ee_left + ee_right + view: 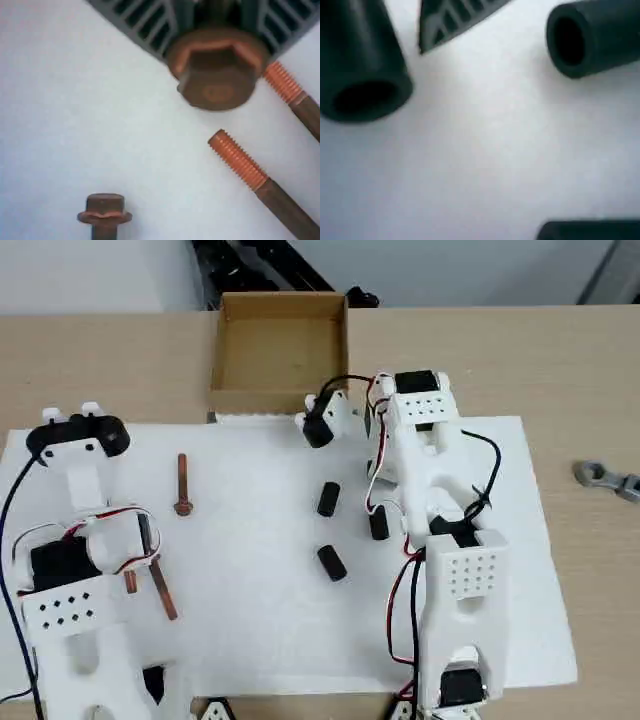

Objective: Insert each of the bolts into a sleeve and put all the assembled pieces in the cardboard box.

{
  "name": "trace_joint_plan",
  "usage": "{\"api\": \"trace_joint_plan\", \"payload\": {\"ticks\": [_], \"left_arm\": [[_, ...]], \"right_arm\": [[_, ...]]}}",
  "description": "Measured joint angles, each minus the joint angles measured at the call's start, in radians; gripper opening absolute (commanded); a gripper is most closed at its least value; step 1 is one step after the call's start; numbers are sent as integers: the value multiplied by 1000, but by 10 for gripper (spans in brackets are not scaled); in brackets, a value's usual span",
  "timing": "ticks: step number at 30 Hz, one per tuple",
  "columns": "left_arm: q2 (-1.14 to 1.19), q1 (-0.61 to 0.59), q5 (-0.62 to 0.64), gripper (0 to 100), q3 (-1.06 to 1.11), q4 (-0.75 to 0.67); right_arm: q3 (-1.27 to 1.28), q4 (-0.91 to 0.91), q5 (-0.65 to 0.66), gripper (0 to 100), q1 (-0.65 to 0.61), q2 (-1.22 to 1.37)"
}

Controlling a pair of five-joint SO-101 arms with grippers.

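Through the left wrist view, the left pincer clamps a coppery bolt, its flanged hex head facing the camera; the high view gives its shank. I cannot tell the right pincer state.

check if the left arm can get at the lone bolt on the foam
Probably yes: the lone bolt lies open on the foam just ahead of the left arm, nothing across it.

Count: 4 bolts: bolt 1, bolt 2, bolt 3, bolt 4. 4 sleeves: sleeve 1, sleeve 2, sleeve 3, sleeve 4 at 3 o'clock of them. 1 cardboard box, 12 o'clock on desk
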Motion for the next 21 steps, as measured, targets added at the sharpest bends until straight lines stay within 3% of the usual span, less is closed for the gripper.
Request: {"api": "trace_joint_plan", "payload": {"ticks": [5,21], "left_arm": [[0,0,-15,6,0,0],[0,0,-17,6,6,0]], "right_arm": [[-5,-11,-2,2,3,9],[-8,-12,-52,13,6,9]]}}
